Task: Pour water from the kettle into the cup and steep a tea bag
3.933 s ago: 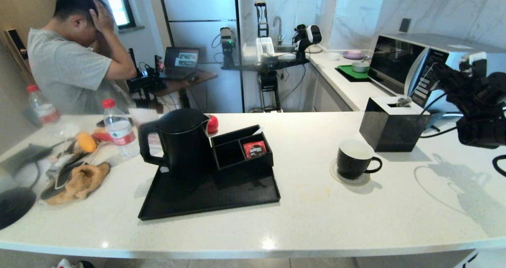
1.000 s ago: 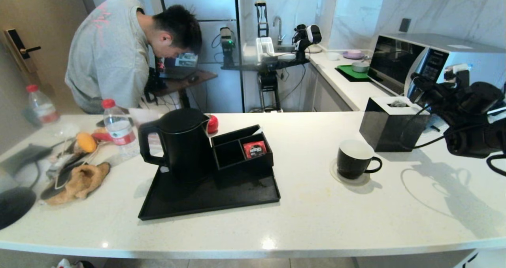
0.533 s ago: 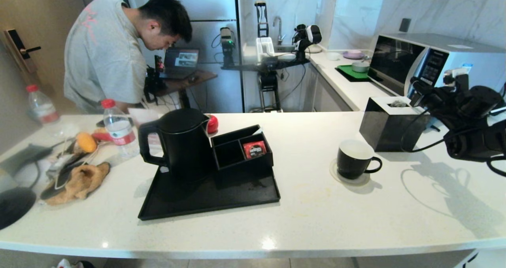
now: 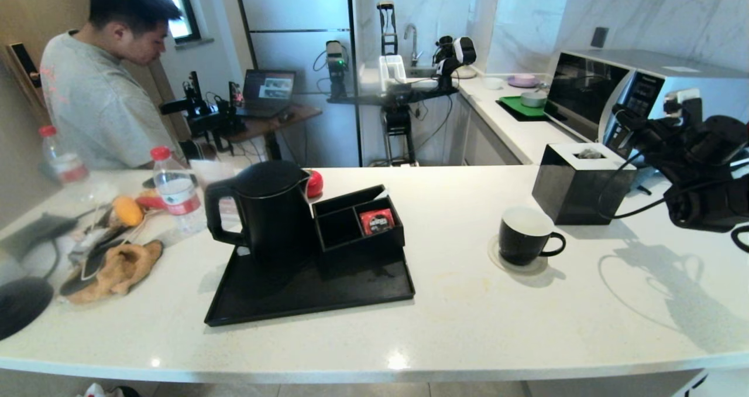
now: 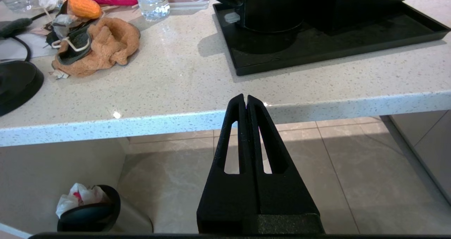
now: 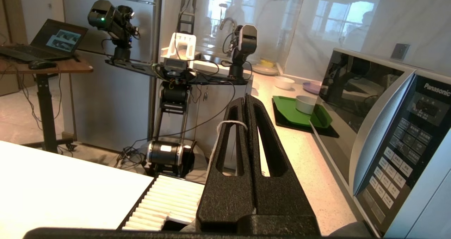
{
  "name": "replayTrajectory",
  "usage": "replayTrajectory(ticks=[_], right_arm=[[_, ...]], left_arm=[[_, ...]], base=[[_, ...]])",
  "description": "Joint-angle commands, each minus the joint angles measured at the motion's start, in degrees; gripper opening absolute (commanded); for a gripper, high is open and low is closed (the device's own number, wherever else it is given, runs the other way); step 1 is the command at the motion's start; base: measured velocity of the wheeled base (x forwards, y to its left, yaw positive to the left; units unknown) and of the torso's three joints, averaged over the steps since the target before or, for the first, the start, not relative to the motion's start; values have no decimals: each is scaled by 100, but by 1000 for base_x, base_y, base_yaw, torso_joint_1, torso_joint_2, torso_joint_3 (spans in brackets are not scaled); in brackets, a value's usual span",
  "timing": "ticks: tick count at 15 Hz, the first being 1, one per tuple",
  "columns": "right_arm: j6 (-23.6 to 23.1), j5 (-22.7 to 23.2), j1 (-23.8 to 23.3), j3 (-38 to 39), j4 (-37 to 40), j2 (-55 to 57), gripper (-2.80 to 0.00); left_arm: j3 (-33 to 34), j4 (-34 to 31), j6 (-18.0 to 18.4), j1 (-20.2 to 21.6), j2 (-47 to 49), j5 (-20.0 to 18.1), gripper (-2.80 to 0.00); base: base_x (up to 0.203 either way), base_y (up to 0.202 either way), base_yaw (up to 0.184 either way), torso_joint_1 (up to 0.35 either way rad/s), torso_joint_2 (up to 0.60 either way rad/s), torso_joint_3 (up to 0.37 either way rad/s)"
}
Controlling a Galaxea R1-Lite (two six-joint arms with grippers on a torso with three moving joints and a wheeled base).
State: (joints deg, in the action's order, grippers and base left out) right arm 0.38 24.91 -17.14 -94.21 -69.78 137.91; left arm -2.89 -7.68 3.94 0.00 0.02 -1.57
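On the table [image 4: 468, 327], right of the tray, the cup [image 4: 525, 235] is standing empty. Above the tissue box [image 4: 579, 183], the right gripper [image 6: 245, 99] is pinching a white string between closed fingers — likely the tea bag's — which risks snagging. The left gripper [image 5: 245, 98] is idling, fingers pressed together — in front of the table edge.

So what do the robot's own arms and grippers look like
Both grippers, left gripper and right gripper, are matte black with a grainy texture: two long tapering fingers, each with a slot cut through it. The right arm is bulky and black, with looping black cables and a white fitting on top.
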Motion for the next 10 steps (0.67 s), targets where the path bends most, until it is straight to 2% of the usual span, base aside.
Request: replayTrajectory(ticks=[1, 3, 8, 10], right_arm=[[-3, 81, 0, -10, -19, -71, -280], [-11, 258, -9, 1, -27, -98, -280], [-108, 280, -33, 112, -17, -180, -280], [-155, 425, -70, 140, -31, -198, -280]], left_arm=[[-1, -5, 2, 0, -2, -1, -280], [-1, -5, 2, 0, -2, -1, -280], [-1, -5, 2, 4, -2, -1, -280], [-1, -5, 2, 0, -2, -1, -280]], base=[[0, 0, 0, 0, 0, 0], [0, 0, 0, 0, 0, 0], [0, 0, 0, 0, 0, 0], [0, 0, 0, 0, 0, 0]])
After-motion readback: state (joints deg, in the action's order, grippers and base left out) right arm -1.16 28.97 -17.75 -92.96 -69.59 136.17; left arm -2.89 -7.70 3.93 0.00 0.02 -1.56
